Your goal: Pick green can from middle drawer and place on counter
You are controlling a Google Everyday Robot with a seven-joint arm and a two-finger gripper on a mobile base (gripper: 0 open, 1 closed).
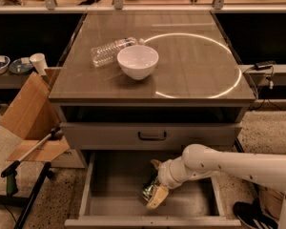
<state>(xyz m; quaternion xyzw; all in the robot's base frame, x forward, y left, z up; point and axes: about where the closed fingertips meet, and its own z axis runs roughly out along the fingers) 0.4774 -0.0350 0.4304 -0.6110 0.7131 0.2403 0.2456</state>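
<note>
The middle drawer [109, 194] is pulled out at the bottom of the grey cabinet. The green can [148, 191] lies on the drawer's floor near the middle. My gripper [152, 184] reaches into the drawer from the right on a white arm. It is open, with one tan finger [156, 165] behind the can and the other [157, 197] in front of it, against the can. The counter [190, 70] is above, with a bright ring reflection.
A white bowl [137, 61] and a clear plastic bottle [109, 51] lying on its side are on the left of the counter. The shut drawer front with a black handle [152, 136] hangs over the open drawer. A cardboard box [28, 113] stands to the left of the cabinet.
</note>
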